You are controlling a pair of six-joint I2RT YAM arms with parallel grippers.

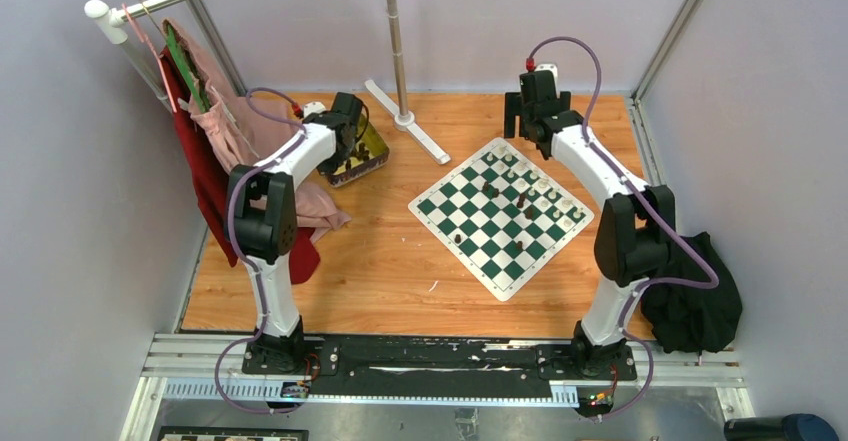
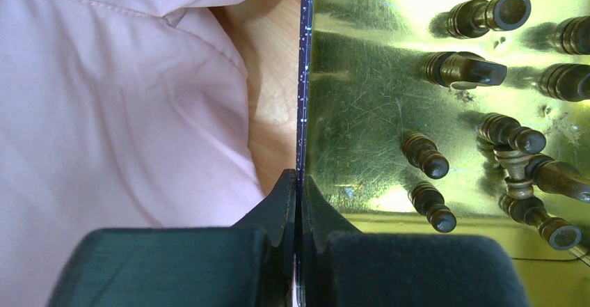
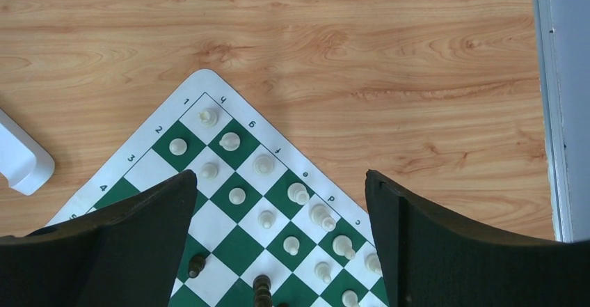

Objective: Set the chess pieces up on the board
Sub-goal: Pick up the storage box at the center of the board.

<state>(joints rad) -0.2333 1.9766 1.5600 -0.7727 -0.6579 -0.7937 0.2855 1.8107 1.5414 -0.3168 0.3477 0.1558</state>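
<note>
Several dark brown chess pieces (image 2: 424, 155) lie in the gold tin (image 2: 362, 77), whose thin wall the left gripper (image 2: 299, 182) pinches; the right gripper (image 3: 278, 178) hangs spread above white chess pieces (image 3: 237, 195) on the board (image 3: 238, 250).

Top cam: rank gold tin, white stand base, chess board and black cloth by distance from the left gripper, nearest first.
1. gold tin: far left; the left gripper has its jaws shut on the tin's wall.
2. white stand base: far centre, just right of the tin.
3. board: centre right.
4. black cloth: near right edge, beside the right arm.
</note>
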